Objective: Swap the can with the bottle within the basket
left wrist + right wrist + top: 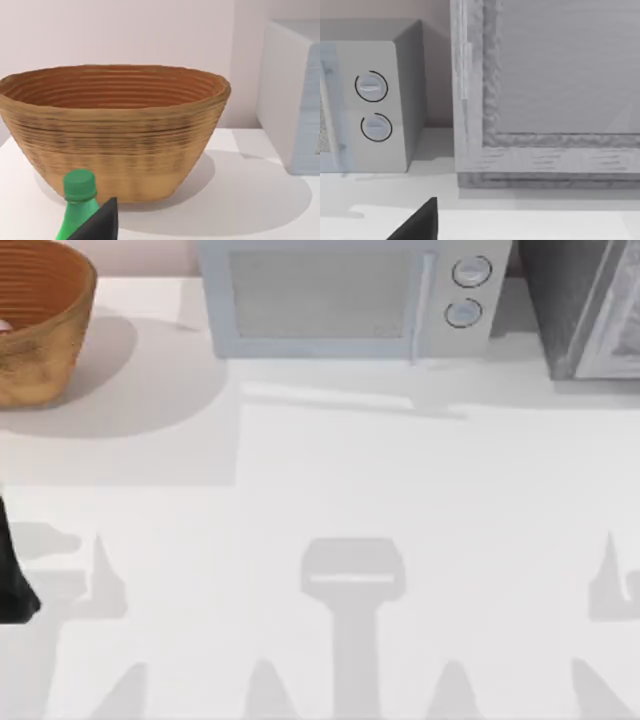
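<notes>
The orange-brown wicker basket [45,335] stands at the table's far left corner, and in the left wrist view the basket [115,135] is upright with its floor hidden. Inside it, at the top view's left edge, lies a white sliver [3,327]; I cannot tell whether it is the can. The green bottle [77,202] stands upright with its cap on, in front of the basket and close against a black part of my left gripper [100,225]. My left arm [12,580] is at the table's left edge. A black part of my right gripper [420,222] hangs over bare table.
A white microwave [345,300] with two round dials [372,105] stands at the back middle. A grey cabinet [585,305] is at the back right. The table [330,500] is white and bare from the middle to the front.
</notes>
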Available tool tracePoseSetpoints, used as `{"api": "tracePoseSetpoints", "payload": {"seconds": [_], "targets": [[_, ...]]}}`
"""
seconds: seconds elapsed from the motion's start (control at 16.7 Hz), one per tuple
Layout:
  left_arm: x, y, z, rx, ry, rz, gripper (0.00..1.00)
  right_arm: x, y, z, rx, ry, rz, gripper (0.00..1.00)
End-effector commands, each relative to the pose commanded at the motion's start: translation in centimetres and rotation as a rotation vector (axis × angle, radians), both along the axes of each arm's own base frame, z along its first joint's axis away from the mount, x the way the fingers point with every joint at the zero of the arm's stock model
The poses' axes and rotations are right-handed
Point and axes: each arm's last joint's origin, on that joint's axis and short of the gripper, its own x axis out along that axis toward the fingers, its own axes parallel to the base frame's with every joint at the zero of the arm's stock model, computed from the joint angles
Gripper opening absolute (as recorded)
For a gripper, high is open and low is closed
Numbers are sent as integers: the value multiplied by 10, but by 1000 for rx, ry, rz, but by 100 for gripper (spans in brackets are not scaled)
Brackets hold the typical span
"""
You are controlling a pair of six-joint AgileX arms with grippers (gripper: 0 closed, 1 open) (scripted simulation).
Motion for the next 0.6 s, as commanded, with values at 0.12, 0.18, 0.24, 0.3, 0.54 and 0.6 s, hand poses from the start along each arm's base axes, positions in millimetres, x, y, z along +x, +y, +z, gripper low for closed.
{"api": "tracePoseSetpoints", "payload": {"seconds": [0.12,0.18,0.24,0.3,0.54,0.6], "targets": [[0,0,0,0,0,0,100,0,0,0,0,0,0,100],[0,0,2,0,7,-1,100,0,0,0,0,0,0,100],[0,0,5,1,20,-2,100,0,0,0,0,0,0,100],[1,0,9,1,40,-5,100,0,0,0,0,0,0,100],[9,0,47,6,182,-25,100,0,0,0,0,0,0,100],[14,0,61,7,229,-31,100,0,0,0,0,0,0,100]]}}
